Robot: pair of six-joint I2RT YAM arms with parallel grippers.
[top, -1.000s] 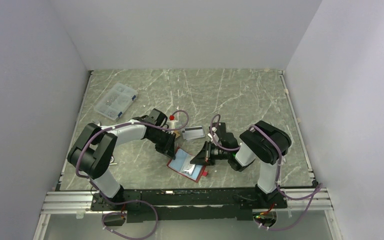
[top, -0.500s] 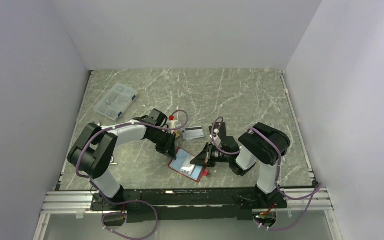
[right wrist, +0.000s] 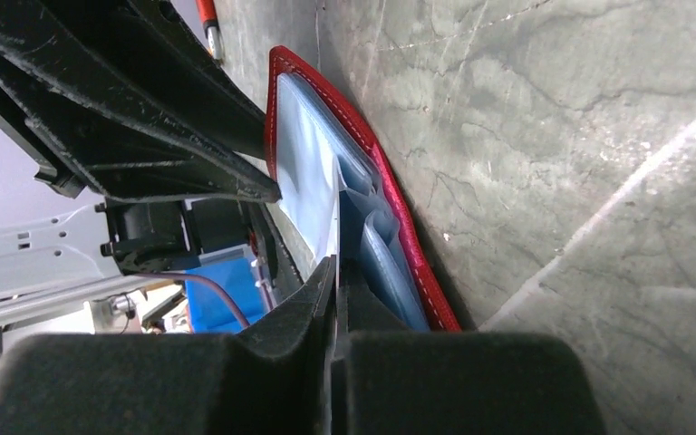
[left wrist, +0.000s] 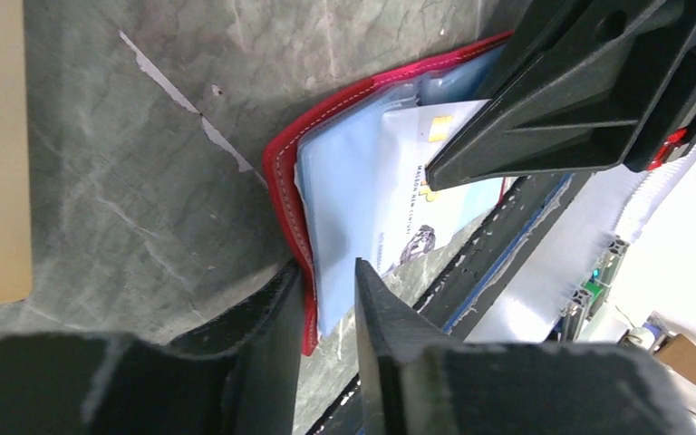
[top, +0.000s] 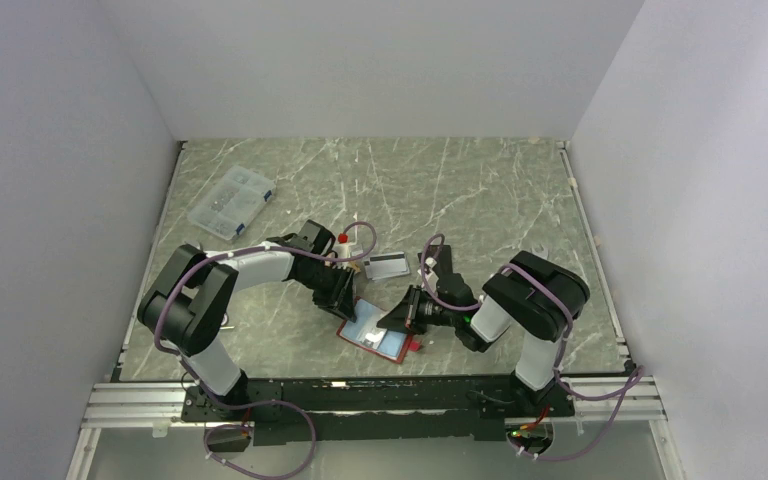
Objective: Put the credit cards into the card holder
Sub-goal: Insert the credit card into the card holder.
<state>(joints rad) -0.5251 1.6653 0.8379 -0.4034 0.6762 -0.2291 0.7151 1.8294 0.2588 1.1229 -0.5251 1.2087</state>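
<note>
- The card holder [top: 374, 328] is lying open on the marble table [top: 480, 200] between the two arms, its pale pockets facing up.
- Its red edge is being straddled by the left gripper [left wrist: 326, 299], jaws narrowly parted.
- A white credit card [right wrist: 334, 231] is being pinched edge-on by the right gripper [right wrist: 335, 272], jaws closed, at the pockets.
- Another card [top: 386, 266] is lying beside the holder.

1 card holder [top: 379, 331], 2 credit cards [top: 387, 266] visible, 1 clear parts box [top: 230, 201], 2 arms.
</note>
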